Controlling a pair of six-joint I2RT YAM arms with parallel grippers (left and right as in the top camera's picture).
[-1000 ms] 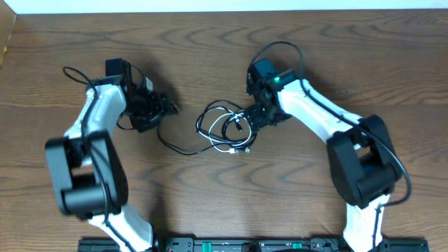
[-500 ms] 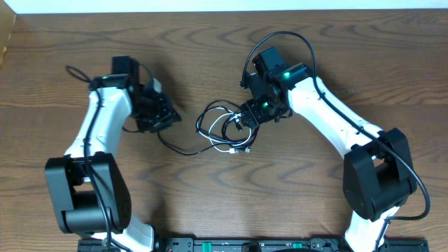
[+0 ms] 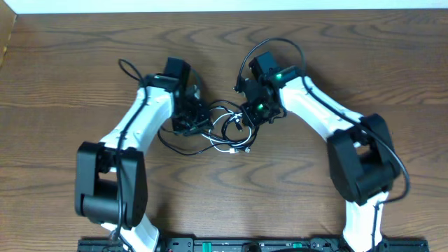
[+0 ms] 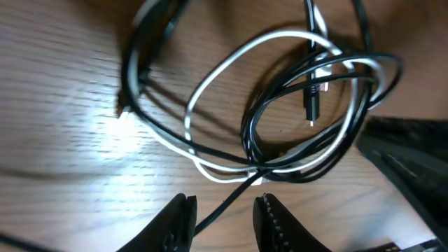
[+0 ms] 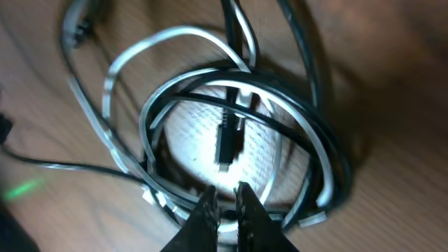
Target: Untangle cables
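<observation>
The cables [image 3: 227,131], one black and one white, lie looped together mid-table, and a black tail [image 3: 171,145] trails left. My left gripper [image 3: 196,120] is at the bundle's left side. In the left wrist view its jaws [image 4: 222,222] stand apart, and a strand of the black cable [image 4: 246,133] runs loosely between them beside the white cable [image 4: 190,115]. My right gripper [image 3: 246,115] is at the bundle's right side. In the right wrist view it [image 5: 225,204] is shut above the crossing strands at the loop's near edge. A black plug [image 5: 225,143] lies inside the loops.
Thick black arm wires arch above both wrists, one [image 3: 127,66] on the left and one [image 3: 276,43] on the right. The arms' base rail [image 3: 231,245] runs along the near edge. Brown wooden tabletop [image 3: 56,84] surrounds the bundle.
My left arm swung right from the table's left part to the bundle, and its jaws narrowed. My right gripper closed above strands at the bundle's right side.
</observation>
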